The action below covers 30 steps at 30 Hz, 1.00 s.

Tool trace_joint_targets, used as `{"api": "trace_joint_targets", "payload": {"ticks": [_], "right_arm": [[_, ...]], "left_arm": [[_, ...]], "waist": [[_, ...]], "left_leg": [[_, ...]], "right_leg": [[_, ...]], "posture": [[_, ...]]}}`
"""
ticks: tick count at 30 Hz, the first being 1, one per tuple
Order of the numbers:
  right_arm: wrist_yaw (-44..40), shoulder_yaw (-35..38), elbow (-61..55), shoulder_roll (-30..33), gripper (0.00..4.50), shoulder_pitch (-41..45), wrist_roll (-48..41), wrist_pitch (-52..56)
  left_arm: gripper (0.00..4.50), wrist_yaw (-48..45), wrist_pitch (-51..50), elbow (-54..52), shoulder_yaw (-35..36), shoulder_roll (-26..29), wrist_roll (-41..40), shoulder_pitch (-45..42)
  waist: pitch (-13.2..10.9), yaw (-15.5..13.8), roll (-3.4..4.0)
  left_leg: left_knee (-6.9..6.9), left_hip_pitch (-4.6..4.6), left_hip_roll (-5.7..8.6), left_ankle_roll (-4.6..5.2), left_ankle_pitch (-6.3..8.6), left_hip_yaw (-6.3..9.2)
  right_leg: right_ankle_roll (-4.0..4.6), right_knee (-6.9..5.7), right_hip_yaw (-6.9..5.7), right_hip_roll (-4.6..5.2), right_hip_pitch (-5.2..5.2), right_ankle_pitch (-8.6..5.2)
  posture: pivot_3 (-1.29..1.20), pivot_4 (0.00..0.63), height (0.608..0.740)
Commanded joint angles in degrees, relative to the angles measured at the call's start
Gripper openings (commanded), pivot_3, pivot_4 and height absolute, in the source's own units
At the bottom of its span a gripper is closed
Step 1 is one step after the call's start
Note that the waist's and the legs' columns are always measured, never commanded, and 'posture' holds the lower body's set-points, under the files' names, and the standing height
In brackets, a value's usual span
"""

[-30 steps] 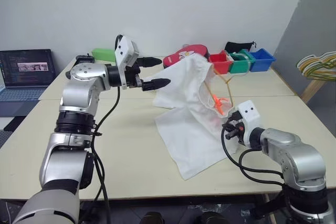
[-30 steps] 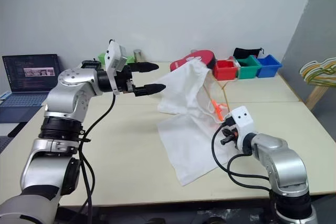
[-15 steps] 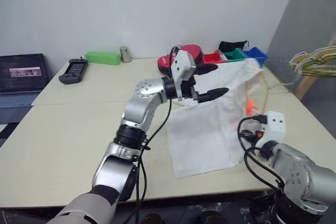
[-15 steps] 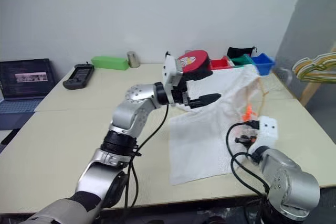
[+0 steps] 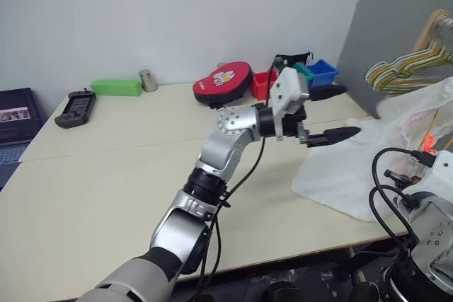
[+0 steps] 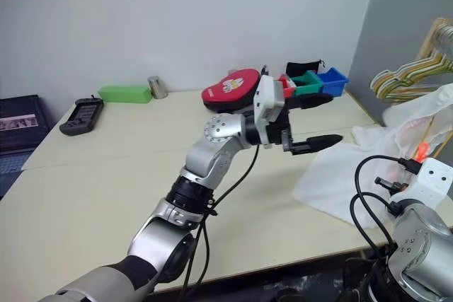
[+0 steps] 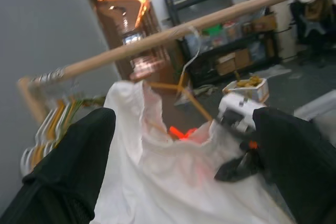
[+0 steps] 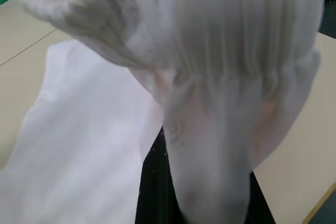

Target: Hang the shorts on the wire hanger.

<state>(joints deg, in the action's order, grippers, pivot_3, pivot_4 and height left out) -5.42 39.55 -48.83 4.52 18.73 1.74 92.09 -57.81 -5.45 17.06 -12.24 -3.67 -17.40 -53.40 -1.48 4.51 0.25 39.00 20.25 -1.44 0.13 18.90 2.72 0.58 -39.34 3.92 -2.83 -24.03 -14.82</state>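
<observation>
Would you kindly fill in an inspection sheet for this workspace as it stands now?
Surface: beige table, mostly bare at the near side.
Job's things: white shorts partly lifted at the right edge, lower part on the table; wire hanger inside them.
Clutter: red pouch, green box, metal cup, handheld device, colored bins.
Grippers: left gripper open, empty; right gripper shut on the shorts.
Cables: black wires looping at the right wrist.
Surroundings: laptop; hanger bunch on a wooden rail.

The shorts (image 8: 210, 51) hang close before the camera, their gathered white waistband bunched and draped over a black finger (image 8: 152, 192) of the right gripper. More white fabric trails down onto the pale bench (image 8: 31, 30) behind.
</observation>
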Motion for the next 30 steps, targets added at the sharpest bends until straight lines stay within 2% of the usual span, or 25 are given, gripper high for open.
{"api": "trace_joint_targets", "payload": {"ticks": [1, 6, 14, 22, 30], "right_arm": [[0.84, 2.95, 0.04, 0.89, 0.0, 2.38, 1.27, 0.41], [2.42, 8.79, 5.01, 3.97, 0.0, 8.63, 3.67, 0.41], [2.31, 8.03, 15.65, 13.22, 0.0, 17.05, 3.48, 0.41], [3.73, 12.56, 23.98, 19.38, 0.0, 21.16, 4.35, -1.33], [8.18, 18.54, 29.25, 21.84, 0.0, 26.39, 6.19, -3.82]], "left_arm": [[4.46, 1.63, 2.05, 1.17, 0.08, -1.49, 0.55, -1.75], [4.46, 2.46, 4.04, 3.56, -0.03, -3.97, 0.96, -3.78], [4.46, 5.26, 10.78, 7.8, -0.87, -7.77, 3.19, -7.76], [4.46, 7.33, 12.75, 9.91, -1.22, -8.32, 3.44, -9.6], [4.46, 8.15, 13.01, 10.39, -1.2, -7.94, 3.24, -10.33]], "waist": [[0.04, 0.58, 0.07], [0.01, 1.15, 0.14], [0.01, 1.5, 0.28], [-0.04, 1.43, 0.36], [-0.14, 1.29, 0.56]], "left_leg": [[-0.06, -0.09, 0.0, 0.0, 0.0, -0.01], [-0.21, -0.41, 0.03, 0.02, 0.02, -0.01], [-0.29, -0.48, 0.05, 0.03, 0.02, -0.04], [-0.3, -0.48, 0.05, 0.04, 0.03, -0.05], [-0.31, -0.49, 0.05, 0.04, 0.03, -0.12]], "right_leg": [[-0.01, 0.01, 0.03, 0.0, 0.03, -0.04], [-0.16, 0.02, 0.13, -0.04, 0.25, -0.3], [-0.17, 0.27, 0.16, -0.04, 0.41, -0.33], [-0.22, 0.32, 0.17, -0.04, 0.46, -0.36], [-0.25, 0.32, 0.22, -0.03, 0.46, -0.38]], "posture": [[-0.12, 0.0, 0.74], [-0.12, 0.0, 0.74], [-0.13, 0.0, 0.74], [-0.1, 0.0, 0.74], [-0.1, 0.0, 0.74]]}}
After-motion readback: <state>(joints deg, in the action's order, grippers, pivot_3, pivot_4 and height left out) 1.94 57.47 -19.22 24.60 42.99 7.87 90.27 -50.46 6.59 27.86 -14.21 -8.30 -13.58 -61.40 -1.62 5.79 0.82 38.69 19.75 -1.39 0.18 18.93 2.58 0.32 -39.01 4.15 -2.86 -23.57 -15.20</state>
